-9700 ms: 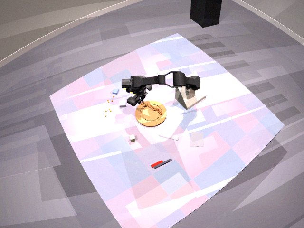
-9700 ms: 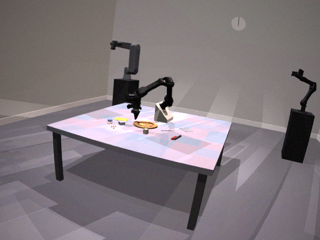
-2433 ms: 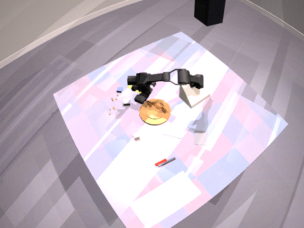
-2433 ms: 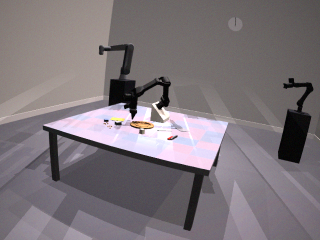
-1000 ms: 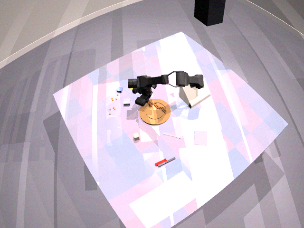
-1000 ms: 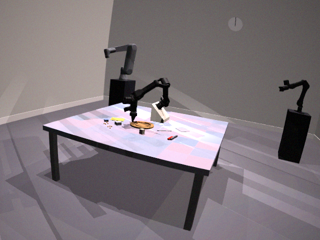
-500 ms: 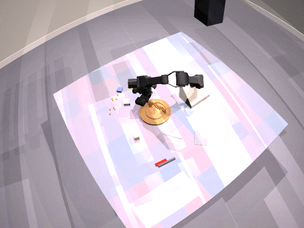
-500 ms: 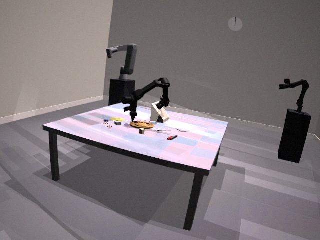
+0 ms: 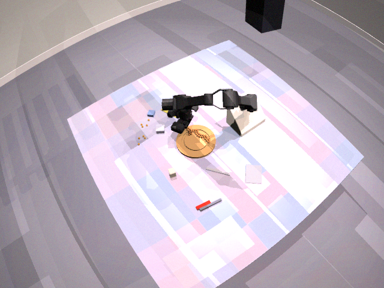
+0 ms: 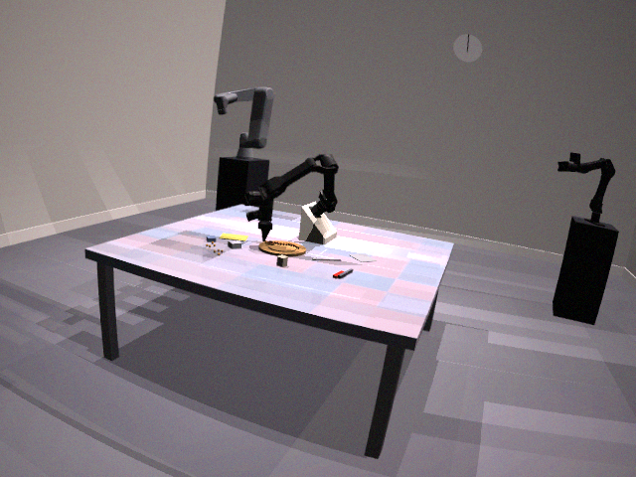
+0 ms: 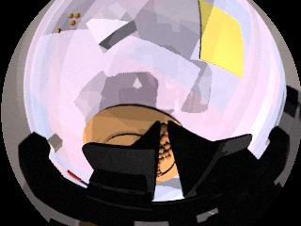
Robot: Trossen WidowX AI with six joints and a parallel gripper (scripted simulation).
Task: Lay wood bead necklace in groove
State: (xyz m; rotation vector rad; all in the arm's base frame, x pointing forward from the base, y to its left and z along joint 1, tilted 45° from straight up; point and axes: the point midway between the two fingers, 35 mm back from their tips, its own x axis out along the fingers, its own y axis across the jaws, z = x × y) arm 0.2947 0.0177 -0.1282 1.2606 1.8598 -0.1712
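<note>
- The pincer is pointing down at the edge of the round bead board, its fingers standing nearly together and gripping an end of the wood bead necklace.
- The necklace is trailing from the fingertips across the board in a bunched, doubled band, not following the round groove as an open loop.
- The board is lying flat on the tabletop.
- Small loose beads are lying scattered well apart from the board, near a blue block and a pale grey block.
- A yellow piece is resting partly under the arm in the top view.
- A beige cube is sitting near the board.
- Farther off, a red bar is lying alongside a grey bar.
</note>
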